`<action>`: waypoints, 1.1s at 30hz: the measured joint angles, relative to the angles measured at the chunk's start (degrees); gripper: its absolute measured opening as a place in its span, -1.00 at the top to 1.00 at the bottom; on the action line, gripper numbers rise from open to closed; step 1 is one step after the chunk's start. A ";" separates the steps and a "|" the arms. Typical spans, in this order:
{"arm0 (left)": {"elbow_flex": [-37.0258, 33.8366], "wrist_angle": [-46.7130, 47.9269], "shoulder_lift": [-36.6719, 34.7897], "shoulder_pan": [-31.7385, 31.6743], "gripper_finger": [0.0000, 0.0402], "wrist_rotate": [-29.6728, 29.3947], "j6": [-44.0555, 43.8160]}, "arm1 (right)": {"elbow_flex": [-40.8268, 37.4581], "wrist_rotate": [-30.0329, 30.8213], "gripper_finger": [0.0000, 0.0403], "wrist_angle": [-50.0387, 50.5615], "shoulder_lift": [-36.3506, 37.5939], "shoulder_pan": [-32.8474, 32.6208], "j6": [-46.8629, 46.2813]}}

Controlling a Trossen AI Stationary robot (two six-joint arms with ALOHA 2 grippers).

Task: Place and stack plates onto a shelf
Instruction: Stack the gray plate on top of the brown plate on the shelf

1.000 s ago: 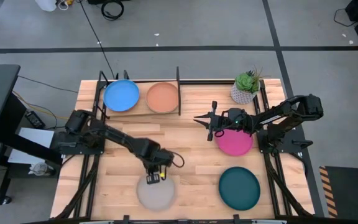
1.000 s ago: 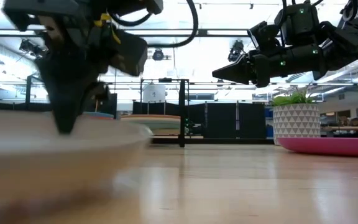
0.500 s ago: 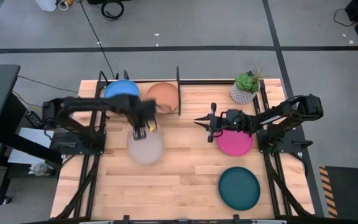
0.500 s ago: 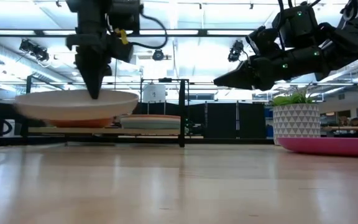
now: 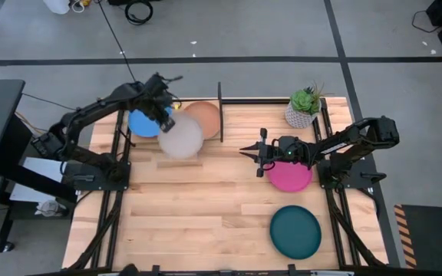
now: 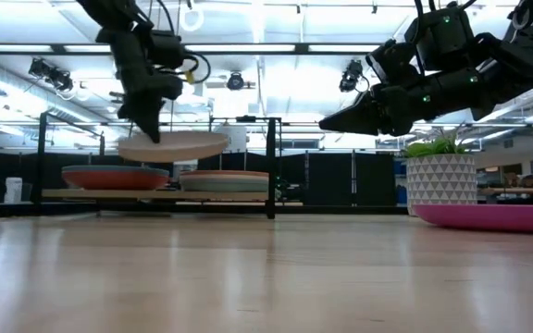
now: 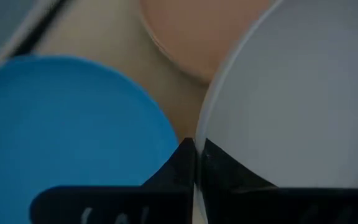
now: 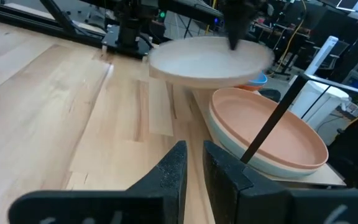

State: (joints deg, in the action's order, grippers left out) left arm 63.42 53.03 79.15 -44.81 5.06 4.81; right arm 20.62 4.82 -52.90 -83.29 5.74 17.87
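Note:
My left gripper is shut on a grey-white plate and holds it in the air over the shelf, which stands at the table's far left. The plate hovers between a bright blue plate and a terracotta plate, both lying on the shelf. My right gripper is slightly open and empty. It hovers above mid-table, just left of a magenta plate that lies flat on the table. My left gripper pinches the grey-white plate's rim at its far-left side, one finger on the inner face and one outside. The fingers come from above, pointing down. The plate hangs about level, clear of the shelf and the plates on it.
A dark teal plate lies at the near right. A potted plant stands at the far right. The shelf's black upright divider rises just right of the terracotta plate, which rests on a paler plate.
My left gripper has lifted the grey-white plate off the near part of the table. It has carried the plate up and toward the far edge, until it hangs level over the shelf between the blue and terracotta plates.

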 joint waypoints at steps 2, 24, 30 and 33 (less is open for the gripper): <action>0.00 -4.29 -0.02 -1.88 0.92 0.26 -5.78 | 0.01 0.00 0.71 -0.06 0.00 0.00 0.07; 0.04 -21.46 10.29 -2.78 0.65 3.94 -22.40 | 0.01 0.02 0.71 -0.06 0.00 0.00 1.16; 3.94 -16.37 10.26 -0.70 0.39 2.97 -10.77 | 0.00 0.02 0.71 0.62 0.00 0.00 0.96; 4.47 -14.11 9.60 0.98 0.35 -4.22 -5.66 | 0.01 0.02 0.71 0.63 0.00 0.00 0.10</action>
State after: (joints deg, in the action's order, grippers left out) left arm 67.89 38.91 88.75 -43.83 0.84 -0.85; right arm 20.63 4.84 -52.27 -83.29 5.74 17.97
